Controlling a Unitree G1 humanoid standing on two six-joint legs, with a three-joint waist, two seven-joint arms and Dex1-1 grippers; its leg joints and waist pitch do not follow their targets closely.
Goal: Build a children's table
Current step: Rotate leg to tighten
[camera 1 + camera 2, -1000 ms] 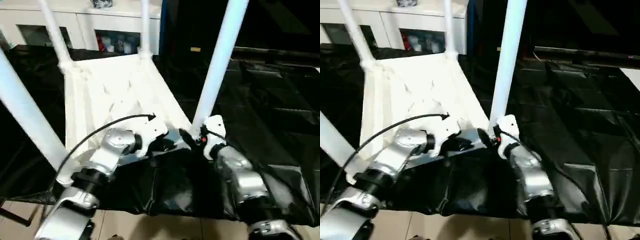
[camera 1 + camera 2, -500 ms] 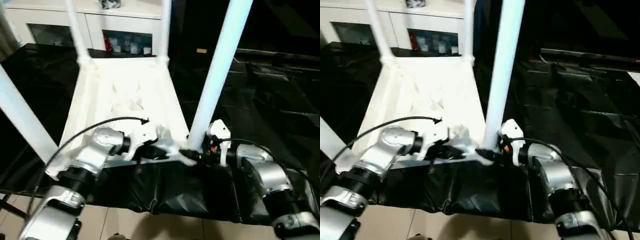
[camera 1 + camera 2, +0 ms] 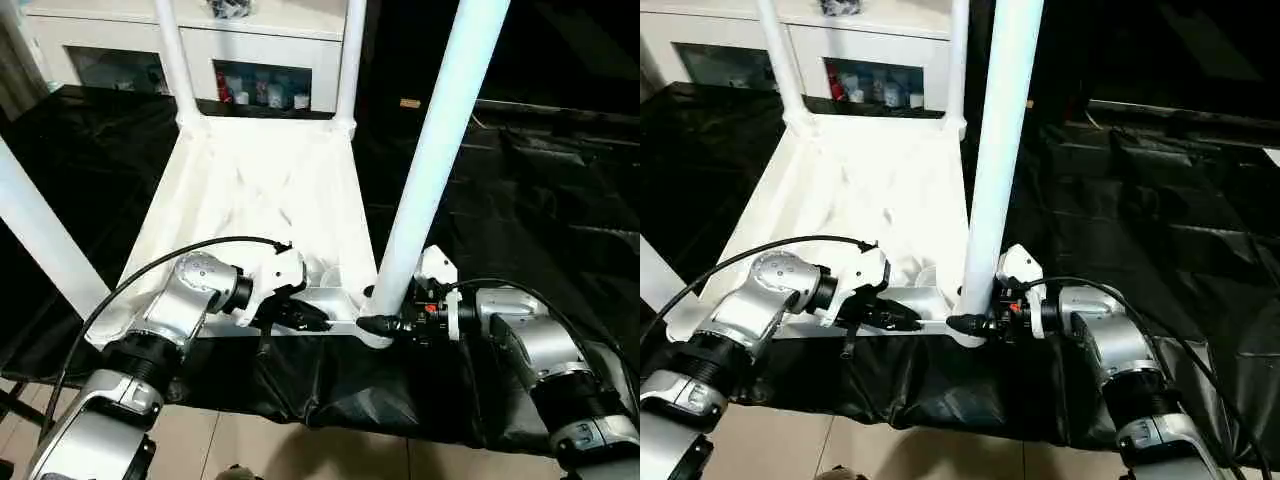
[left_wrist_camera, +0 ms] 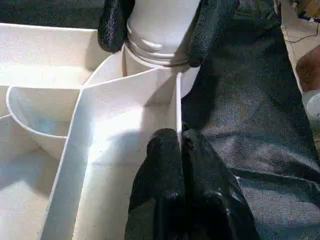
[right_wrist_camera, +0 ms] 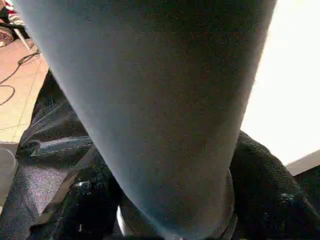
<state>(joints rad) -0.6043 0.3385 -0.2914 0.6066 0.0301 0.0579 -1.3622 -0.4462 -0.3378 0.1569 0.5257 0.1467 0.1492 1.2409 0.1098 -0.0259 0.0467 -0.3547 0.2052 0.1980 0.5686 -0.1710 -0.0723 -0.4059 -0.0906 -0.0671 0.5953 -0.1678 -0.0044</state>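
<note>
White plastic children's table [image 3: 262,190] lies upside down on a black-sheeted tabletop [image 3: 560,200], four round legs up. Right hand [image 3: 378,324] grips the near-right white tapered leg [image 3: 430,170] at its base. Left hand [image 4: 180,150] pinches shut on the table's near rim.

Both silver forearms reach in toward each other at the near side, the left gripper [image 4: 179,145] pinched tight on a thin edge, the right gripper [image 3: 378,325] clasping a leg's base between its fingers [image 4: 112,25].
</note>
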